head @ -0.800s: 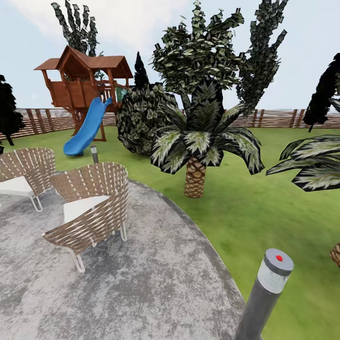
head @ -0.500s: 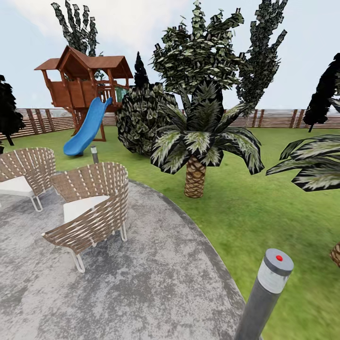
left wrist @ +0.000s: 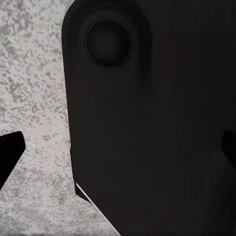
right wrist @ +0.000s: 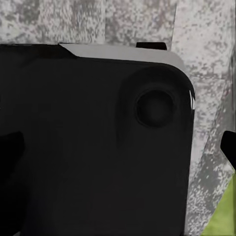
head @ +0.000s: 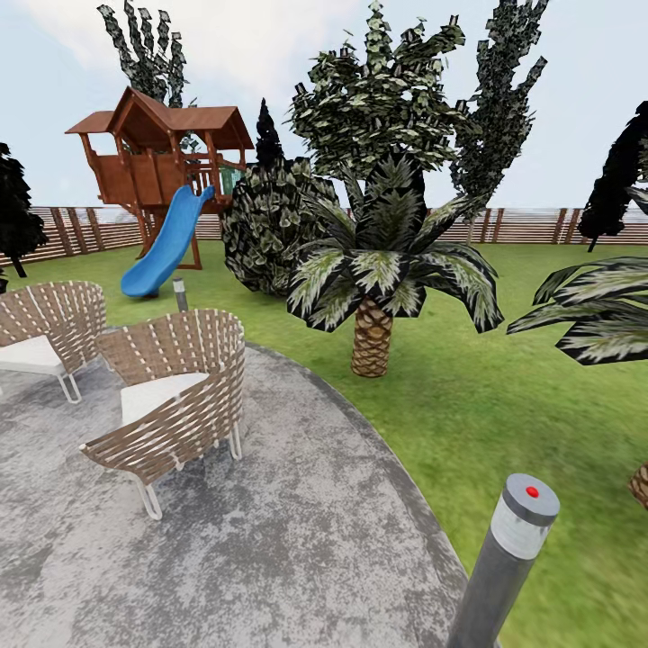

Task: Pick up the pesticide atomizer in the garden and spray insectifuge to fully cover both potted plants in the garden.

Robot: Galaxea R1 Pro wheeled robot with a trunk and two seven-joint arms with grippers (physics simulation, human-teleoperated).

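Two wicker chairs (head: 171,396) sit left on grey paving (head: 297,549); a palm (head: 382,270) stands centre, lamp post (head: 508,558) lower right. Both pincers' spread: cannot tell.

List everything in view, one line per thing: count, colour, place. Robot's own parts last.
wicker chairs: two, brown weave with white cushions, on the paved patch at left
paved patch: one, mottled grey, foreground left and centre
lamp post: one, grey with a red dot on top, lower right at the paving's edge
small bollard light: one, grey, on the lawn behind the chairs
palm: one full, scaly brown trunk, dark green fronds, centre of the lawn; part of another at the right edge
playhouse: one, red-brown wood, far left
slide: one, blue, coming down from the playhouse
fence: brown slats, along the back
lawn: green, right and rear
robot body panel: black, close before both wrist cameras, above the grey paving
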